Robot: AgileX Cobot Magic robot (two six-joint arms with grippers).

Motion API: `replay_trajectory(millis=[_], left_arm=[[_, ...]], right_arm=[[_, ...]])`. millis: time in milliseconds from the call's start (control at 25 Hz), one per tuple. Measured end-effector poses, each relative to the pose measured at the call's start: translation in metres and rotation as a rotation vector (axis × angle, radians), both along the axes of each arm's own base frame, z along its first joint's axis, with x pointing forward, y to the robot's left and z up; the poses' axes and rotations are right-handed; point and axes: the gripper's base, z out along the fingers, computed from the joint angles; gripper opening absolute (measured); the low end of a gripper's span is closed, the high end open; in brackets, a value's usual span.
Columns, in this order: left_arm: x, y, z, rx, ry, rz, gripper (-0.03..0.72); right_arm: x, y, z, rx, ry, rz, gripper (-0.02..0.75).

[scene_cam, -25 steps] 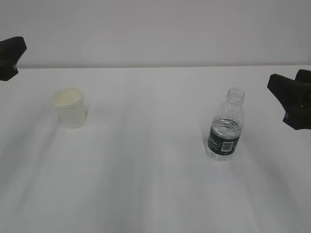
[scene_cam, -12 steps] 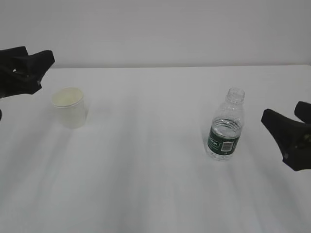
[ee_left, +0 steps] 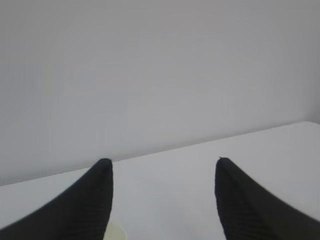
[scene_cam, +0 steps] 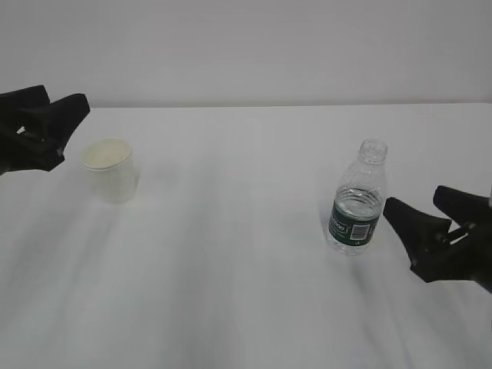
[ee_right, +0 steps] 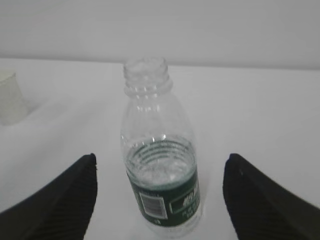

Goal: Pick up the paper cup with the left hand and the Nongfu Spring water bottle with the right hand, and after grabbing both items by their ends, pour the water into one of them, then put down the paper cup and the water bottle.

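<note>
over the last second both arms have closed in from the frame edges: the left hand has swung in toward the paper cup but is still short of it and well above the table, fingers spread and empty, and the right hand has dropped low and moved in near the nongfu spring water bottle, its fingers spreading wider. the bottle stands upright right of centre and the cup at far left, both untouched. this looks like the approach step, with 2 grasps to come.
</note>
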Motion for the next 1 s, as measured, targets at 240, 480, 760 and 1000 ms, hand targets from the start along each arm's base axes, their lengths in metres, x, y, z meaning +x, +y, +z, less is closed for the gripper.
replay_trajectory(millis=[240,480,760,1000], left_arm=[[-0.008,-0.001,-0.022,0.009,0.051,-0.032,0.461],[-0.018,-0.001,-0.06,0.016,0.181,-0.044,0.461],[-0.018,-0.001,-0.069,0.047,0.206,-0.047,0.461],[-0.017,-0.002,-0.076,0.057,0.23,-0.055,0.461]], right_arm=[[0.003,-0.001,-0.022,-0.054,0.084,-0.009,0.59],[0.005,-0.001,-0.023,-0.087,0.072,0.0,0.59],[0.012,0.001,-0.032,-0.098,0.1,0.002,0.59],[0.025,0.006,-0.046,-0.108,0.134,0.028,0.59]])
